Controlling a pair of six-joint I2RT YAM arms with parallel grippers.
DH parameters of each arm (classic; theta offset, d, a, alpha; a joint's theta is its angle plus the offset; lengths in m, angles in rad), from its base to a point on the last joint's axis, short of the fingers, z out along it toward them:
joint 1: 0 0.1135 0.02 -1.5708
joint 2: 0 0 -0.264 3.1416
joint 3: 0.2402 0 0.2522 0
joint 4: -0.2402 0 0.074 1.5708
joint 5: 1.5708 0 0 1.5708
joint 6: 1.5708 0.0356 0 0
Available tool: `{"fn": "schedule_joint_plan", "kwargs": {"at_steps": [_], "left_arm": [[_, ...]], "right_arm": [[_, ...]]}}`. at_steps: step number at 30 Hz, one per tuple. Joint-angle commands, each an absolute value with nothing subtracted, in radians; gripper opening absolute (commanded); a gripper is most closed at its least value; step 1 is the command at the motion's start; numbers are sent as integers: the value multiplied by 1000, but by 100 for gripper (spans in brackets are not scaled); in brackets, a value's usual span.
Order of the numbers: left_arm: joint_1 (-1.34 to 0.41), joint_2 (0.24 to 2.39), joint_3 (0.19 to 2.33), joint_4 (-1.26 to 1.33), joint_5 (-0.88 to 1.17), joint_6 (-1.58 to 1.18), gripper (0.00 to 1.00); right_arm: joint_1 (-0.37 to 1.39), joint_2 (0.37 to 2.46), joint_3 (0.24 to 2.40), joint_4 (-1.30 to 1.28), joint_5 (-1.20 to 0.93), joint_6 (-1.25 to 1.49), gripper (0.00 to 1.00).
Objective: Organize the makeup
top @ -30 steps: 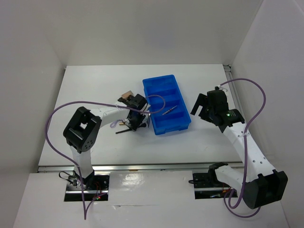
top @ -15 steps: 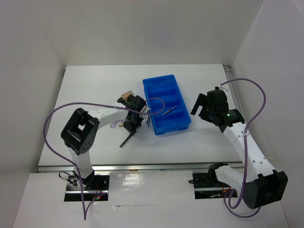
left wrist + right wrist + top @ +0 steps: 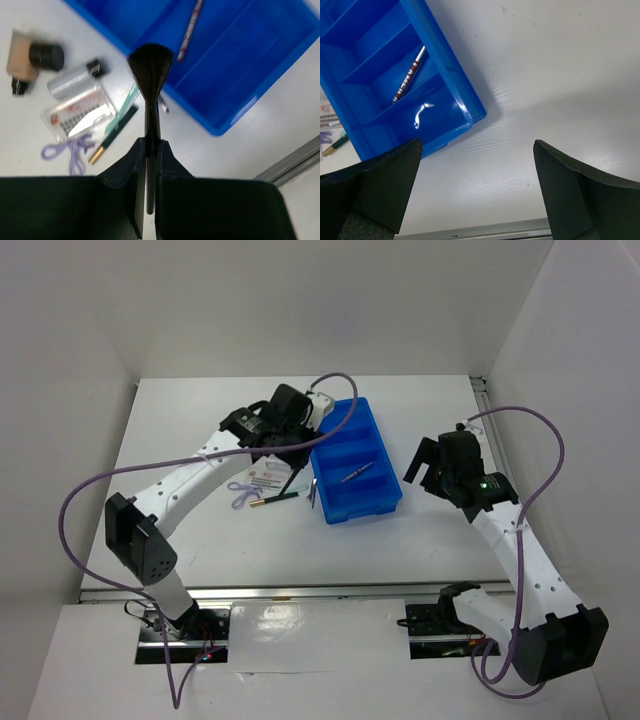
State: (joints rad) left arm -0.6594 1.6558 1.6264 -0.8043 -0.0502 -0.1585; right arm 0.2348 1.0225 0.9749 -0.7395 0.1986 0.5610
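Site: robot lab test cell | Evidence: plain white panel walls (image 3: pixel 300 310) boxing white table (image 3: pixel 420 410); two arms (image 3: pixel 190 480) bolted at metal rail (image 3: pixel 300 592); loose purple cables (image 3: pixel 547 430)

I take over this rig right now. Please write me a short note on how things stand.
Left gripper: shut on a makeup brush, at the blue tray's edge.
Right gripper: open, empty, right of the tray.
Done: one pencil lies in a tray compartment.
Left: the held brush, plus tan bottle, clear vial, packet, lilac loop and dark pencil on the table beside the tray.
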Motion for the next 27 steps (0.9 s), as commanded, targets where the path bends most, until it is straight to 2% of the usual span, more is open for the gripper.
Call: {"fn": "schedule_joint_plan", "kwargs": {"at_steps": [1, 6, 9, 21, 27], "left_arm": [[-686, 1779, 1753, -749, -11, -126, 0], [-722, 1989, 2062, -761, -20, -84, 0], [-764, 2095, 2181, -761, -63, -51, 0], [-784, 2197, 2114, -513, -215, -9, 0], [-793, 2278, 2135, -517, -236, 12, 0]], "right_arm": [[229, 927, 980, -794, 250, 586, 100], [229, 777, 940, -819, 241, 615, 100], [229, 755, 951, -837, 250, 626, 100], [229, 736, 971, -847, 298, 635, 100], [229, 756, 971, -857, 298, 644, 100]]}}
